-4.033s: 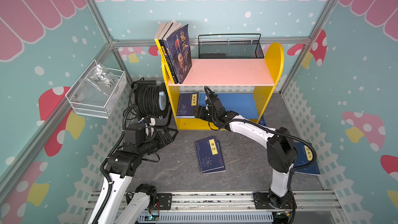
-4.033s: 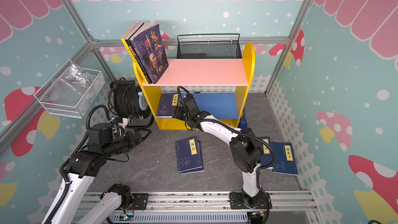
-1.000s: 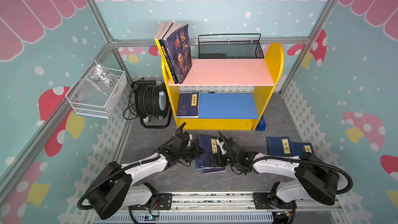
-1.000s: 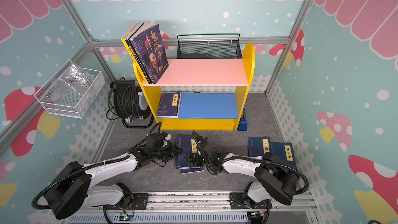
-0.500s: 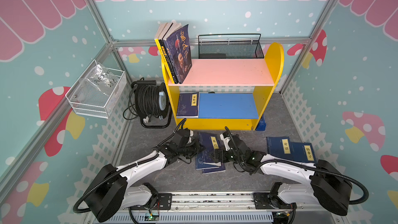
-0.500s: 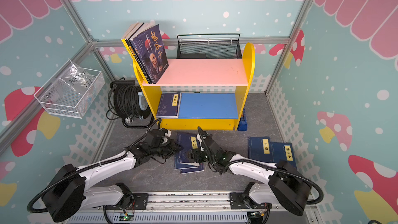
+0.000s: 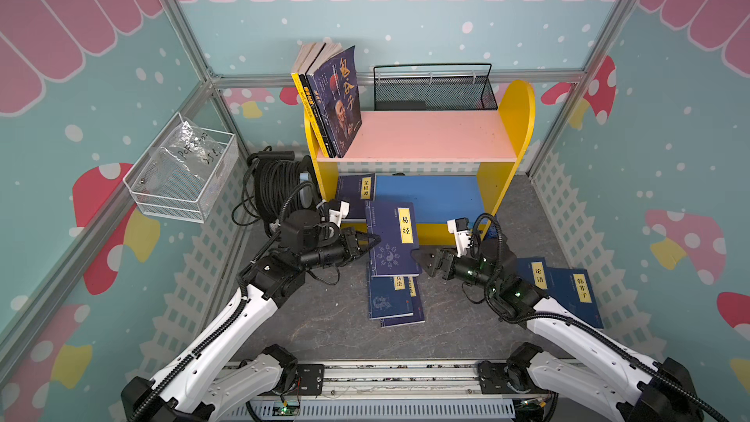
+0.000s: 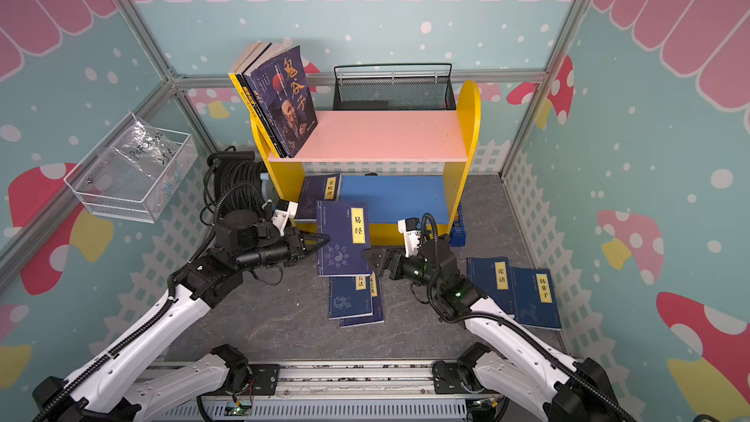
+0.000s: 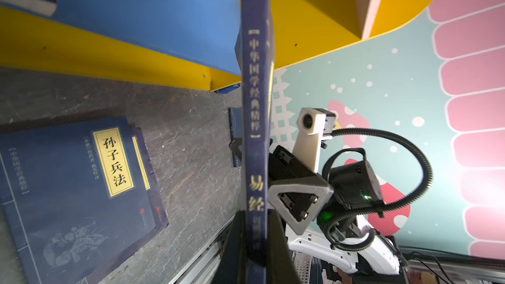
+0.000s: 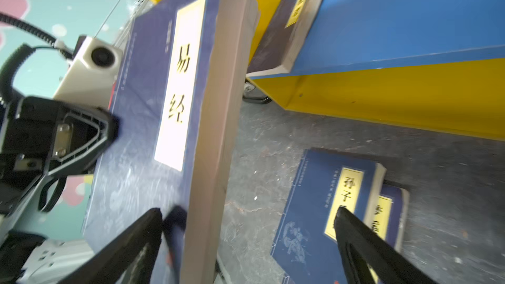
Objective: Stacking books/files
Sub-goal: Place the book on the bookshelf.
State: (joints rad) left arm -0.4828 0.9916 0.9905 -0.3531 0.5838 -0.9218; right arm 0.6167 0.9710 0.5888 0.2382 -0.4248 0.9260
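Pinching 1 edge of the navy 易经 book (image 7: 391,237), the left gripper (image 7: 371,242) is closed; the right gripper (image 7: 420,258) is wide, empty. The book could tip and fall.

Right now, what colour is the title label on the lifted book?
Yellow label on the navy book; clearest in a top view.

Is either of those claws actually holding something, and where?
The left gripper pinches the lifted navy book by its spine edge; the right gripper stands open, holding nothing.
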